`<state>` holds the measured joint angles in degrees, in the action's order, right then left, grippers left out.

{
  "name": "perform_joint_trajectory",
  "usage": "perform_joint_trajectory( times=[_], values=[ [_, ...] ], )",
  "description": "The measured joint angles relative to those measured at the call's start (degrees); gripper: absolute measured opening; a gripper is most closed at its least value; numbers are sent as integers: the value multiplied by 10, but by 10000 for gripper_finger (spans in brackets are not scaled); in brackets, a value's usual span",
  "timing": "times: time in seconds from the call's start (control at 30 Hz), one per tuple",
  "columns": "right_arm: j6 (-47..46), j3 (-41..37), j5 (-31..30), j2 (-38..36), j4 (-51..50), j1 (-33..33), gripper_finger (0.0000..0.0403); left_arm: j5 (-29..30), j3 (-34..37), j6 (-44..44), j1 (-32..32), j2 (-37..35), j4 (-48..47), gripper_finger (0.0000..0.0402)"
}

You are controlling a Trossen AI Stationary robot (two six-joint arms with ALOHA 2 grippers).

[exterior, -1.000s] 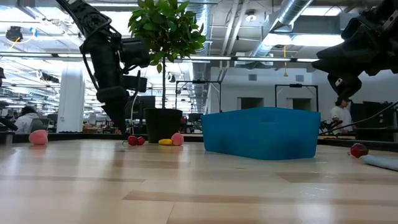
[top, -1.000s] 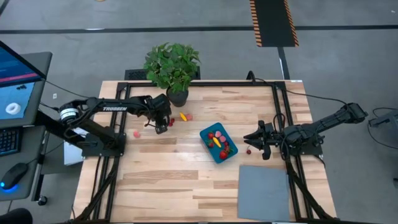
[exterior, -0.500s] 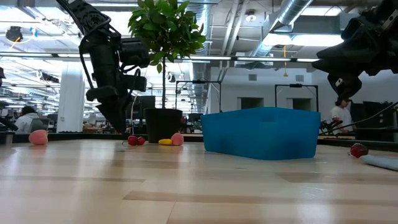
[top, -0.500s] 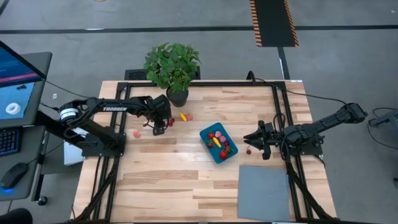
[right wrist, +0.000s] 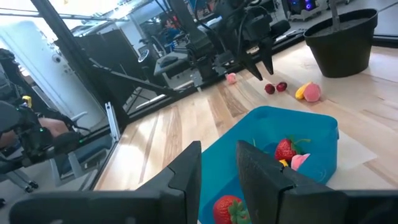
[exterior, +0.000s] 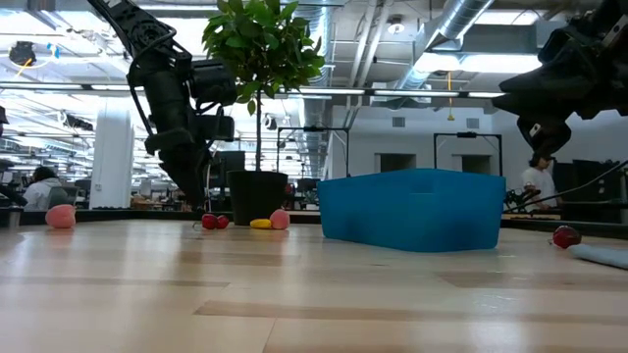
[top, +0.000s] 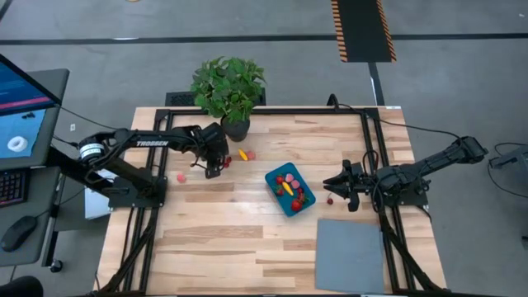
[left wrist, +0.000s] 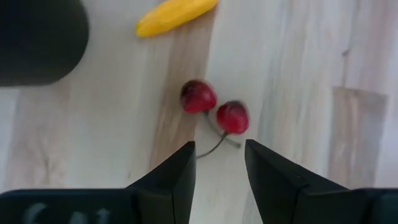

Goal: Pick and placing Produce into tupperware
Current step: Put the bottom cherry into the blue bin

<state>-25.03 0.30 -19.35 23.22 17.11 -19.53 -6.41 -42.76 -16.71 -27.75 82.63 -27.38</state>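
A grey mat is laid flat at the near right corner of the wooden table, and its edge is caught at the right of the low view. The teal-blue tupperware is set near the table's middle, turned at an angle, with several red, pink and yellow produce pieces seen inside it; strawberries and a pink piece are shown in it in the right wrist view. A single red piece is left on the wood between the tub and the right gripper, which is held above the table right of the tub, fingers parted by a narrow gap with nothing seen between them. Farther back on the left, the left gripper is pointed down at the table with its fingers a narrow gap apart and nothing gripped; a pair of cherries on joined stems is seen just beyond its fingertips. A pink piece is left alone further left. A yellow piece and a pink piece are lying beside each other just past the cherries. A potted plant is stood at the far edge.
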Motion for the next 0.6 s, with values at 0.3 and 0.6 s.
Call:
perform_joint_trajectory(
  times=[0.3, 0.6],
  values=[
    [0, 0, -2, 0, 0, 0, 123, -14, 1, 16, -2, 21, -8, 110],
    [-5, 0, -2, 0, 0, -6, 123, -26, -31, 5, -4, 104, -13, 120]
  ],
)
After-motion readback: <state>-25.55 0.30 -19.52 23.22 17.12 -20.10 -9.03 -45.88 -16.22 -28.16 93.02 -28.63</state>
